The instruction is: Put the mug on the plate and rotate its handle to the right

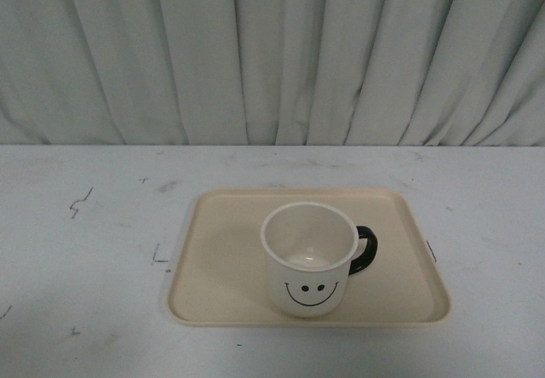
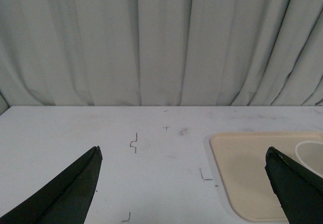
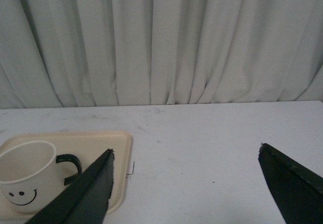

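The cream-white mug (image 1: 308,259) stands upright on the beige plate (image 1: 221,250), near the plate's middle, smiley face toward the camera. Its black handle (image 1: 364,250) points right. Neither arm shows in the front view. In the left wrist view my left gripper (image 2: 182,156) is open and empty over bare table, left of the plate (image 2: 247,173); a bit of the mug's rim (image 2: 310,153) shows. In the right wrist view my right gripper (image 3: 185,153) is open and empty, to the right of the plate (image 3: 118,148), the mug (image 3: 25,176) and its handle (image 3: 70,166).
The white table (image 1: 85,250) bears small black marks (image 1: 79,201). A grey-white curtain (image 1: 272,54) hangs along the table's far edge.
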`<state>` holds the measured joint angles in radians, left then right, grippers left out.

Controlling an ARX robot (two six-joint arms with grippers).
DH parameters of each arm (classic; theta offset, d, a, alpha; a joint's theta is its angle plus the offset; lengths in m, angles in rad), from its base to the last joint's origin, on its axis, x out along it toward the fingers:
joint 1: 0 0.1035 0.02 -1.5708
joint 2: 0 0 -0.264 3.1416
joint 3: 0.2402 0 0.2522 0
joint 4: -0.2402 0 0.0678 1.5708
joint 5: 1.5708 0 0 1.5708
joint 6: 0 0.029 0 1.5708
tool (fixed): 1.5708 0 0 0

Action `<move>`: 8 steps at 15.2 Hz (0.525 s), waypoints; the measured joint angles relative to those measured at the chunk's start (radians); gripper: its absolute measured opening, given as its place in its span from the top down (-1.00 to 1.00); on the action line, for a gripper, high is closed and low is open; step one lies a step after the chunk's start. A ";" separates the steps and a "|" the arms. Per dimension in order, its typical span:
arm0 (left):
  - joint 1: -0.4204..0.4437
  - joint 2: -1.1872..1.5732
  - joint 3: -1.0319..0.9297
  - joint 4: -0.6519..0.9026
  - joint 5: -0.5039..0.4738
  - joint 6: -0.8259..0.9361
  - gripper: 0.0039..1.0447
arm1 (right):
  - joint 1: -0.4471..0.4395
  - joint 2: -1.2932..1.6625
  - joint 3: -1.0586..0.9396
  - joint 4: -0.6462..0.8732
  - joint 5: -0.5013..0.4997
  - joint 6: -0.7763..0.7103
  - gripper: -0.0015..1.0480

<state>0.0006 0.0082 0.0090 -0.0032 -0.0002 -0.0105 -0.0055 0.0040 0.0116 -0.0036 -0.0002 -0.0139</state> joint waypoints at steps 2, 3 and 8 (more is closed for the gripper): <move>0.000 0.000 0.000 0.000 0.000 0.000 -0.88 | 0.000 0.000 0.000 0.000 0.000 0.003 -0.87; 0.000 0.000 0.000 0.000 0.000 0.000 -0.88 | 0.000 0.000 0.000 0.000 0.000 0.003 -0.87; 0.000 0.000 0.000 0.000 0.000 0.000 -0.88 | 0.000 0.000 0.000 0.000 0.000 0.003 -0.87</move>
<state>0.0006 0.0082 0.0086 -0.0032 -0.0002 -0.0105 -0.0055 0.0040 0.0116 -0.0036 -0.0002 -0.0113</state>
